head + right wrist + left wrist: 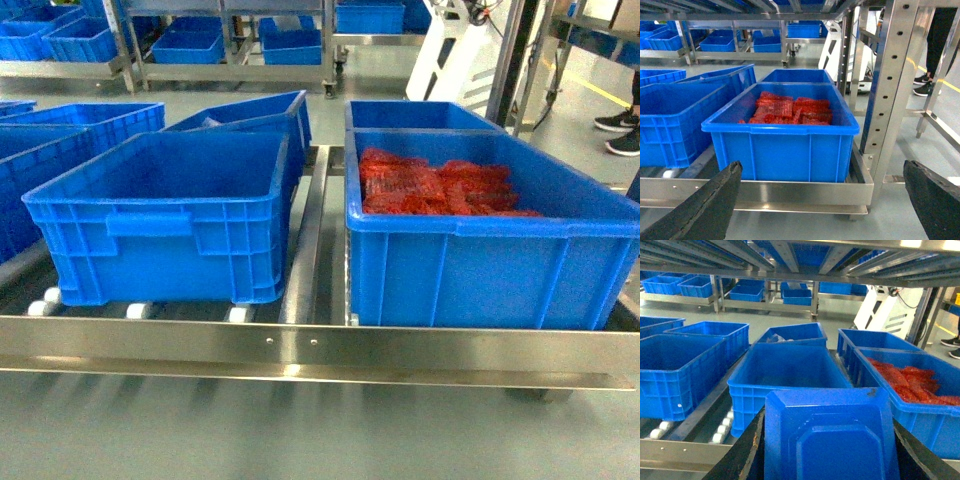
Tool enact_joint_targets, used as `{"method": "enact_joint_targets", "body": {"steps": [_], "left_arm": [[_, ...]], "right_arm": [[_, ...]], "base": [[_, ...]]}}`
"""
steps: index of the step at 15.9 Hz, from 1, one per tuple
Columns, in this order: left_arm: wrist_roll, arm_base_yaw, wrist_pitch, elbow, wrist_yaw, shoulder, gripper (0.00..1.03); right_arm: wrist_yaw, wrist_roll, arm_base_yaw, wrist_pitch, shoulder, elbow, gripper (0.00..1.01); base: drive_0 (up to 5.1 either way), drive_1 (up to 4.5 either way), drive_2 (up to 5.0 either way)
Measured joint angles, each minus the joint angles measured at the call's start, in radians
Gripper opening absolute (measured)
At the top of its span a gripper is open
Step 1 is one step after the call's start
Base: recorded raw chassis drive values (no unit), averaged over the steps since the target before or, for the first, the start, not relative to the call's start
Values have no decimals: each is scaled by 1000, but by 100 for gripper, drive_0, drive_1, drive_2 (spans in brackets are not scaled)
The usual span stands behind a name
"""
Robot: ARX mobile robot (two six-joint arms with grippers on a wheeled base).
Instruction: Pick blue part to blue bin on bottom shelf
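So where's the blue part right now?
In the left wrist view the blue part sits low centre, between the left tool's fingers, just short of the empty front bin. The head view doesn't show it.

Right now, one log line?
left jaws: holding blue part | right jaws: open, empty | front-left bin: looks empty | front-right bin: red parts

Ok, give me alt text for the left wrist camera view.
A blue part fills the foreground, held between the left gripper's dark fingers. Beyond it, an empty blue bin sits on the bottom shelf, beside a bin of red parts.
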Motion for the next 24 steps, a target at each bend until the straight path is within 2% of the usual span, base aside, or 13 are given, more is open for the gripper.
{"method": "enact_joint_targets", "body": {"steps": [24], "left_arm": [[0,0,-2,-1,1,1,43]], "right_arm": [[0,0,0,1,0,0,98]], "base": [[0,0,0]]}}
